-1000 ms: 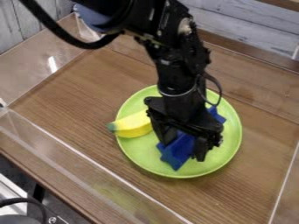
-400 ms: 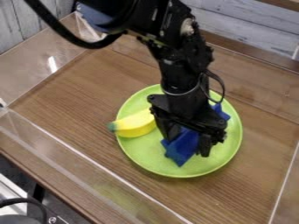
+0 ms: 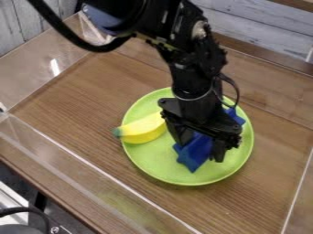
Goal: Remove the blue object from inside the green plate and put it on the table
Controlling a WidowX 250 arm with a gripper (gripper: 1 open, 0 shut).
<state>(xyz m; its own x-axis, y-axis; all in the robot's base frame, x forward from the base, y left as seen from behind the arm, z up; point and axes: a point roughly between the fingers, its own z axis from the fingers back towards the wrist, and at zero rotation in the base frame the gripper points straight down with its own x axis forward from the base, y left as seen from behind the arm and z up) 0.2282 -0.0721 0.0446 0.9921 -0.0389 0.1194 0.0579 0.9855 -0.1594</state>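
The blue object [image 3: 192, 154] lies inside the green plate [image 3: 153, 155], toward its right half, with a second patch of blue showing behind the arm near the plate's far rim. My black gripper [image 3: 197, 143] points almost straight down over it, with its fingers [image 3: 217, 145] closed on the block's upper part. Much of the block is hidden by the gripper. The plate rests on the brown wood-grain table [image 3: 86, 91].
A yellow banana [image 3: 142, 131] lies on the plate's left side, close to the gripper. Clear acrylic walls [image 3: 43, 178] edge the table at the front and left. Black cables [image 3: 73, 37] hang at the upper left.
The gripper has crept slightly to the right over the plate. The blue object has moved with it; the banana lies where it was.
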